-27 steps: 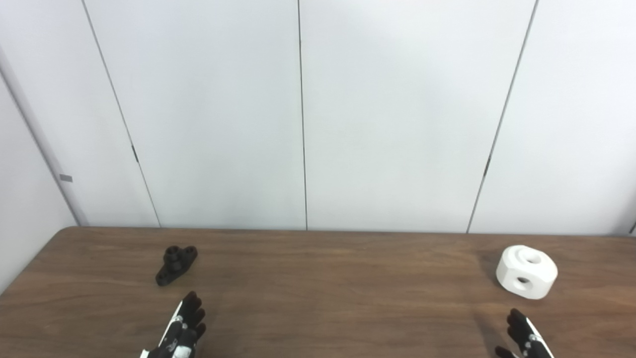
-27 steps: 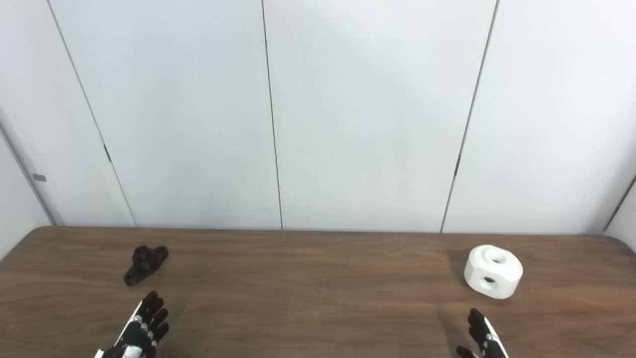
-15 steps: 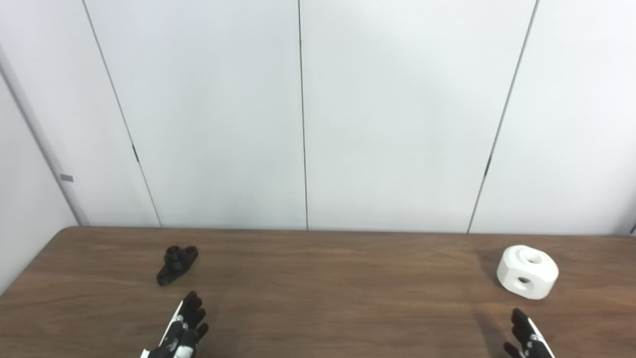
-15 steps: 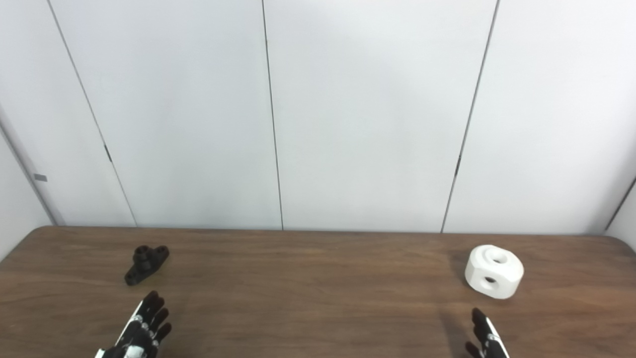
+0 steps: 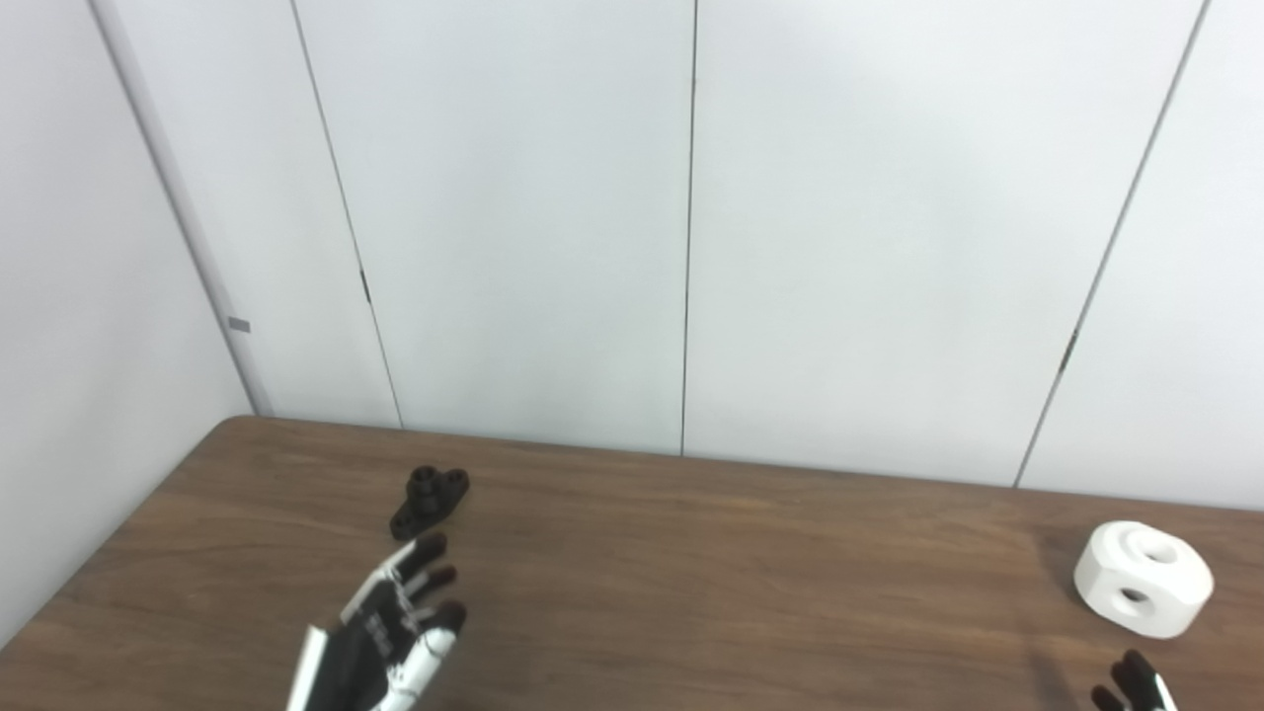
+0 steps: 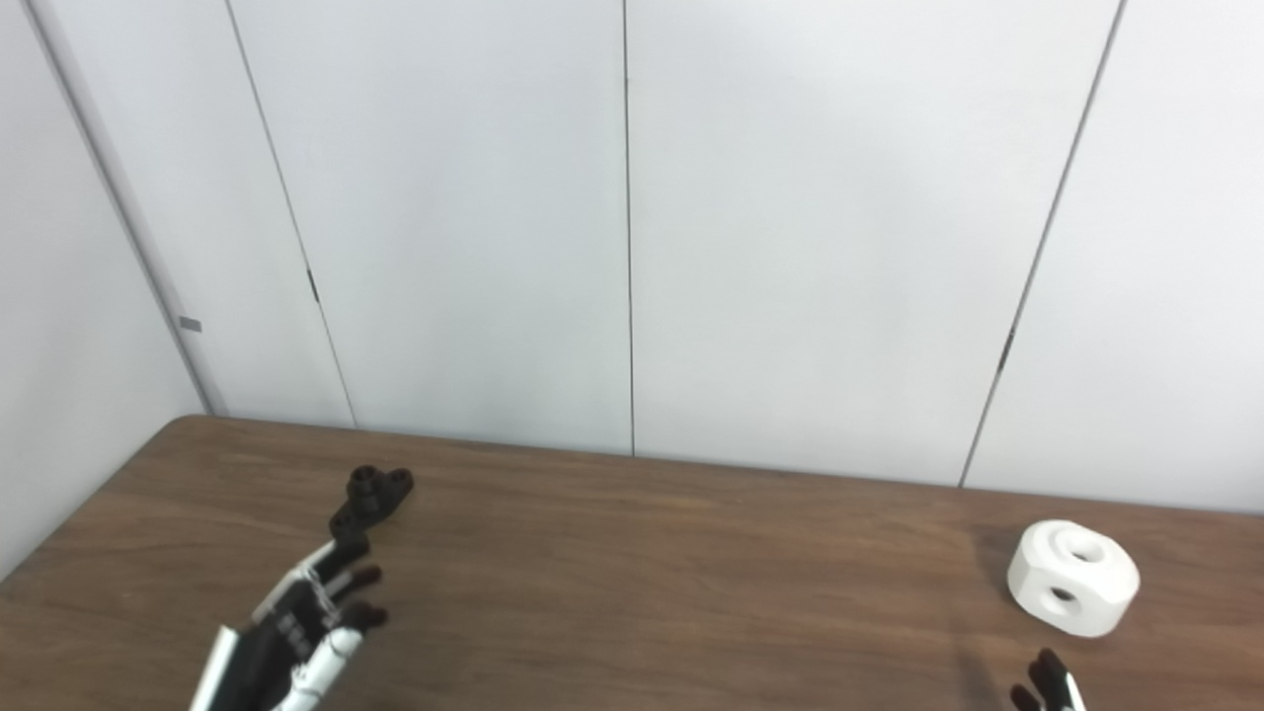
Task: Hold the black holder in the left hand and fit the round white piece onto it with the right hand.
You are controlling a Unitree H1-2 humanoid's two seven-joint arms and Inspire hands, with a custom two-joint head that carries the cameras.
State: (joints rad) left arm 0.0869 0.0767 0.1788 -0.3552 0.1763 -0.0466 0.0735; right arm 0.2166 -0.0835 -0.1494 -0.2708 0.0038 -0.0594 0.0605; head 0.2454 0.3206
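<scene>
Two parts lie well apart on one broad wooden table (image 5: 691, 583), backed by pale wall panels (image 5: 839, 247); no container of any kind is in view. The round white piece (image 5: 1143, 579) sits at the far right, with one hole in its top face and another in its side. The black holder (image 5: 430, 501) is much smaller and lies at the far left. The left hand (image 5: 395, 632) reaches toward it with fingers spread and empty, fingertips just short of the holder's near end. Only the fingertips of the right hand (image 5: 1136, 686) show at the bottom edge, near the white piece, so I cannot tell how it is set. The step in hand looks like the first reach for the holder. Next, the left hand must close around that small body before any fitting.
</scene>
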